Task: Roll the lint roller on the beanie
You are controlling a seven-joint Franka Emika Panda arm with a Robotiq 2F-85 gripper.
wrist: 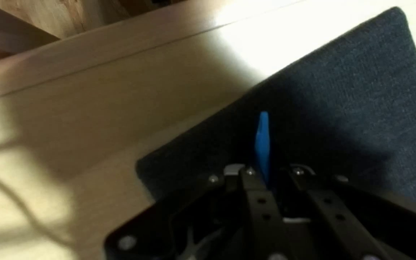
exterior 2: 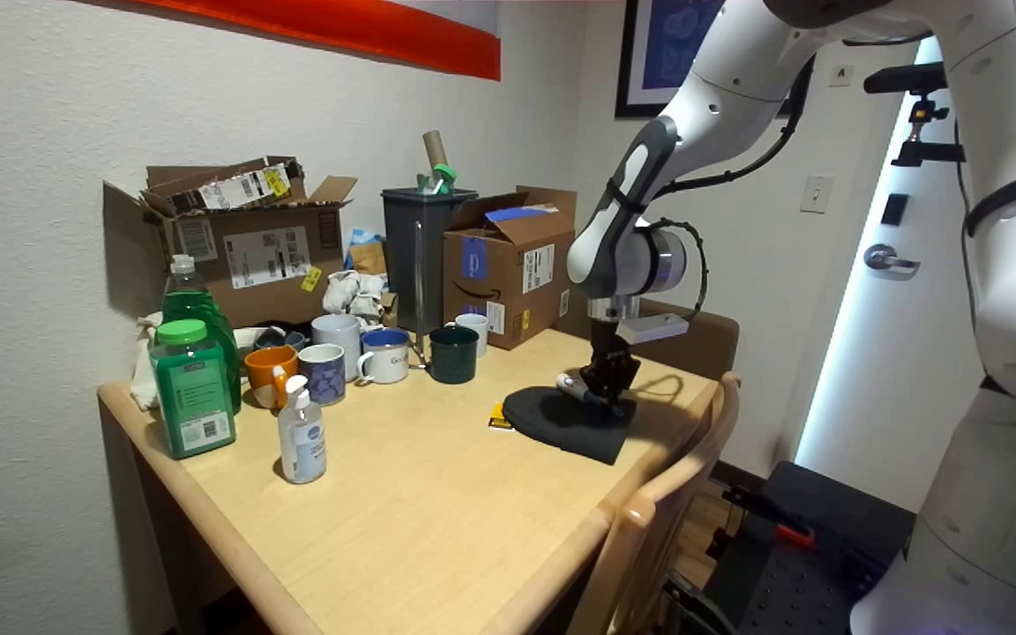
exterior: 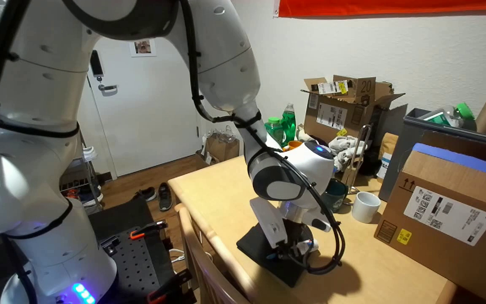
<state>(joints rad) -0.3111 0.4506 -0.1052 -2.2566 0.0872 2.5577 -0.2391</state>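
The black beanie [exterior 2: 552, 423] lies flat near the table's edge and also shows in an exterior view [exterior: 253, 244] and in the wrist view [wrist: 370, 79]. The lint roller [exterior 2: 571, 385] has a white roller end and a blue handle. It lies low over the beanie, tilted little; I cannot tell whether it touches the fabric. My gripper [exterior 2: 611, 397] points down over the beanie. In the wrist view its fingers [wrist: 273, 175] are close together around the blue handle [wrist: 263, 141], which sticks out past them. The white end is hidden there, but shows in an exterior view [exterior: 309, 246].
A small yellow and black item [exterior 2: 500, 417] lies beside the beanie. Several mugs, including a dark green one [exterior 2: 453, 354], a sanitizer bottle [exterior 2: 302, 441] and green bottles [exterior 2: 193, 392] stand on the table. A cardboard box [exterior: 441, 211] and a chair [exterior: 203, 253] are nearby.
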